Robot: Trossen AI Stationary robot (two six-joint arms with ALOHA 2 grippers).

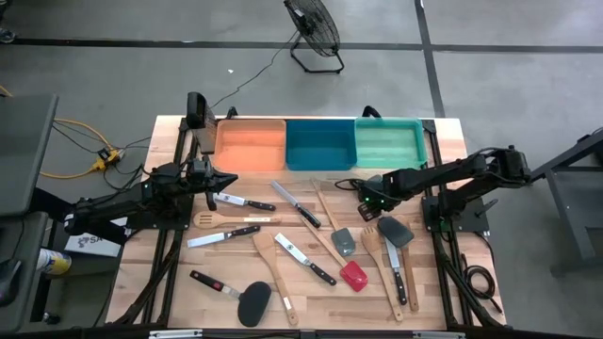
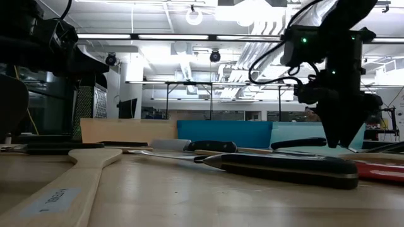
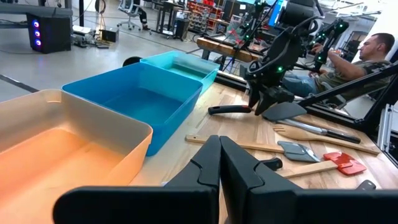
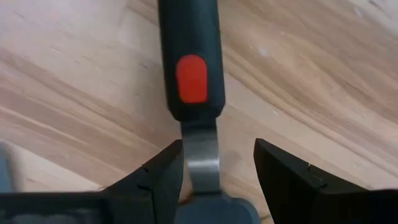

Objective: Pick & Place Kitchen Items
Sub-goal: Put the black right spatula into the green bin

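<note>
A turner with a black handle [image 4: 189, 56], an orange spot on it, a steel neck and a grey head [image 1: 396, 230] lies flat on the table's right half. My right gripper [image 4: 217, 165] points down over it, open, with one finger on each side of the neck; it also shows in the high view [image 1: 373, 201] and from across the table [image 3: 261, 102]. My left gripper [image 3: 219, 152] is shut on nothing and held level above the table's left part [image 1: 226, 179]. Several other knives, wooden spoons and turners lie flat across the table. My right gripper stands astride the turner's steel neck [image 4: 202, 155], just below the handle's end, coming from above and lying across the turner. One finger [image 4: 165, 171] is right beside the neck; whether it touches, I cannot tell. The turner lies flat on the table.
An orange bin [image 1: 250, 146], a blue bin [image 1: 318, 144] and a green bin [image 1: 388, 143] stand in a row along the far edge. A grey-headed turner [image 1: 344, 242] and a red-headed one [image 1: 353, 276] lie close by. A person [image 3: 367, 56] sits beyond the table.
</note>
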